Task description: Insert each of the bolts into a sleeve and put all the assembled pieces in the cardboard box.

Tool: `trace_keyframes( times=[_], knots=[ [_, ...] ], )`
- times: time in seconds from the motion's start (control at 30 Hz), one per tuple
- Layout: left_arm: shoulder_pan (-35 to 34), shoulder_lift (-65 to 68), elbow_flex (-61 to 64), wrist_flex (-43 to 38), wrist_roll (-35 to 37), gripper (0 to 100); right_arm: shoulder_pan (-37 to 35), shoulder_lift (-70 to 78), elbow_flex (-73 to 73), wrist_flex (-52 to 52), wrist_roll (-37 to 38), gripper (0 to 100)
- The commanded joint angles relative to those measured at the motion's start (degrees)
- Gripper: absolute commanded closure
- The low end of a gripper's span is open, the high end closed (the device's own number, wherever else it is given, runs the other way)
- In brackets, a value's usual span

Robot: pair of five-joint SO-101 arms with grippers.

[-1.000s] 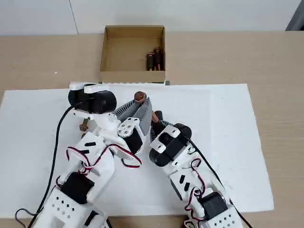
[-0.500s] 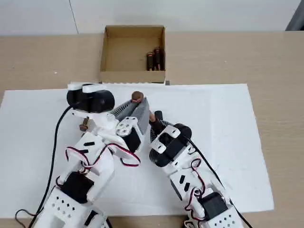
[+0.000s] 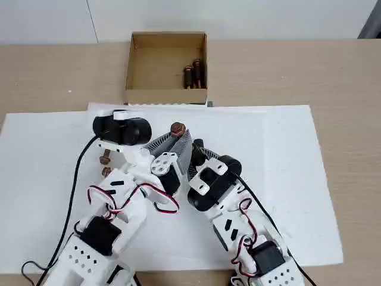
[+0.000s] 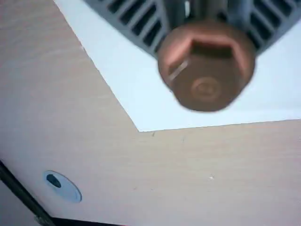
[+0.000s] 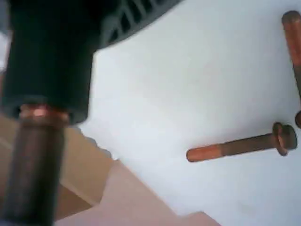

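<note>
Your copper-coloured hex-headed bolt [image 4: 205, 66] shows a hexagonal head on a round flange, with a small ring on its face. It is held off the white paper sheet [image 3: 268, 155] by the left end effector [image 3: 177, 134], whose grey ribbed fingers are closed on the shank, with the head and the threaded end sticking out.

Just beside it is the dark cylindrical sleeve [image 5: 37, 122], black all along, with the bolt's copper-coloured end at its mouth. The right end effector [image 3: 195, 149] is clamped onto it. You cannot tell from the high view whether the bolt and sleeve touch.

2 loose bolts [image 5: 242, 143] lie flat on the sheet beside the left arm. The open cardboard box [image 3: 168, 95] stands on the wooden table [image 3: 59, 71] past the sheet's far edge, with assembled pieces [image 3: 194, 74] lying against 1 wall.

Compared with 0.5 s ago, the bolt head has shifted a little toward the sleeve, and the left arm's black motor has moved with it. The right arm has barely moved.
</note>
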Motion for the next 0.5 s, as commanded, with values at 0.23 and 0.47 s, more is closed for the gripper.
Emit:
trace_keyframes(
  times=[0.23,0.47],
  knots=[
    [8.3,-1.1,2.3,6.1,1.2,99,0.5,-1.5,0.5,-4.6,3.2,99.5],
    [4.9,-1.1,2.3,6.1,1.7,99,0.5,-1.5,0.5,-4.4,3.2,99.5]
  ],
)
